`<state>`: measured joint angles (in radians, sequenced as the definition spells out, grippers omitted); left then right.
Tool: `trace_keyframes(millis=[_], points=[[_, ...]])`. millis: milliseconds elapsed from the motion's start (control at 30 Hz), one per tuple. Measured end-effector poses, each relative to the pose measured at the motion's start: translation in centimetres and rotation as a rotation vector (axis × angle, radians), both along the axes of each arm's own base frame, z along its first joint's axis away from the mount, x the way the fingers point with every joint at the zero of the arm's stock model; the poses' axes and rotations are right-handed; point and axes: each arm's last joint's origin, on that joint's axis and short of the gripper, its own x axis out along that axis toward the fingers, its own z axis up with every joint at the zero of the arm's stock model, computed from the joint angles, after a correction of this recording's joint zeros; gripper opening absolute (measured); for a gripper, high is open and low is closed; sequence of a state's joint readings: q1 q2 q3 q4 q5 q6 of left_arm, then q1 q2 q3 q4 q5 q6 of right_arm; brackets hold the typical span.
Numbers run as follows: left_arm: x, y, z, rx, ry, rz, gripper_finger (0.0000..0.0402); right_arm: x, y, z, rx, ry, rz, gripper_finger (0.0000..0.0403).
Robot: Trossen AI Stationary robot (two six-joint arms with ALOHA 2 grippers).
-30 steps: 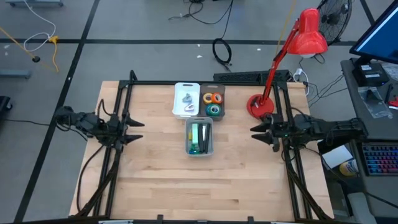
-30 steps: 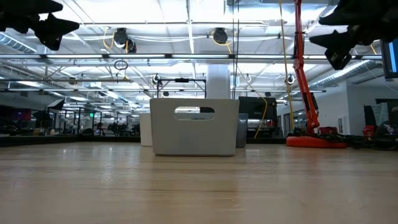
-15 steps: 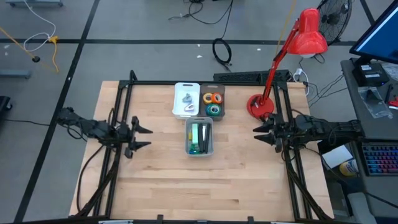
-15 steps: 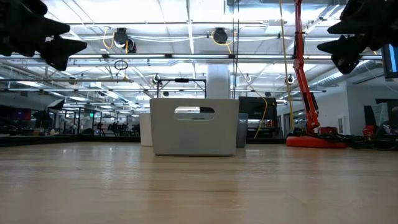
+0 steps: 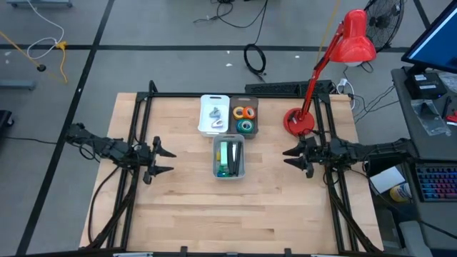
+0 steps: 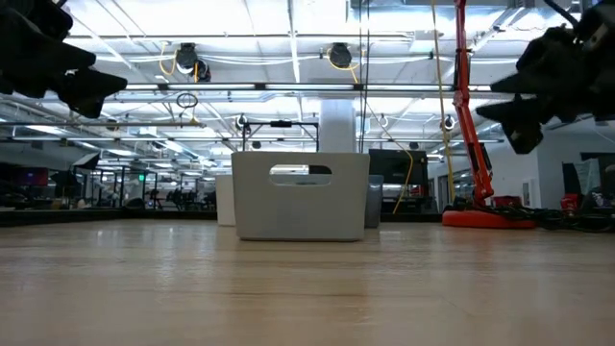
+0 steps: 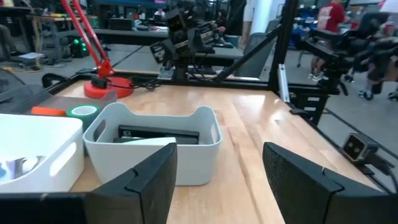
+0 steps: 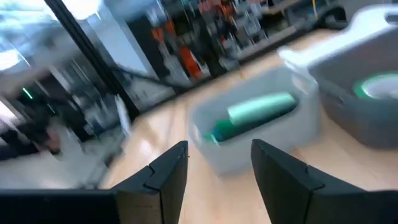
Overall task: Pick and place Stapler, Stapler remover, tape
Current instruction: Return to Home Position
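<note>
Left gripper (image 5: pixel 170 161), right gripper (image 5: pixel 286 157) fingers spread, apart from gray bin (image 5: pixel 216 158)

Matte black jointed arms (image 5: pixel 107 148) end in the left tool (image 5: pixel 169 160) and right tool (image 5: pixel 286 157), each with two broad, angular black fingers (image 7: pixel 149 180), and black cables (image 5: pixel 107 189) run alongside.

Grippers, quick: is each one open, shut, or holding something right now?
Left gripper: open, holding nothing.
Right gripper: open, holding nothing.
</note>
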<state>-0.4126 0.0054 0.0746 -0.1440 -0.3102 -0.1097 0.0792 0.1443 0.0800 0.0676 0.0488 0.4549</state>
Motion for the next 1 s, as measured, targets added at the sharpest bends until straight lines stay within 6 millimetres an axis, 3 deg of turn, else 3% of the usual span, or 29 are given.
trace_keyframes(millis=[167,1000], points=[[-0.02,-0.15,-0.03,0.001,0.004,-0.054,0.0241,0.03,0.00,-0.08,0.089,-0.011,-0.007,0.0171],[-0.04,-0.21,-0.04,-0.033,0.012,-0.072,0.0241,0.04,0.00,0.01,0.006,-0.025,-0.002,0.0171]])
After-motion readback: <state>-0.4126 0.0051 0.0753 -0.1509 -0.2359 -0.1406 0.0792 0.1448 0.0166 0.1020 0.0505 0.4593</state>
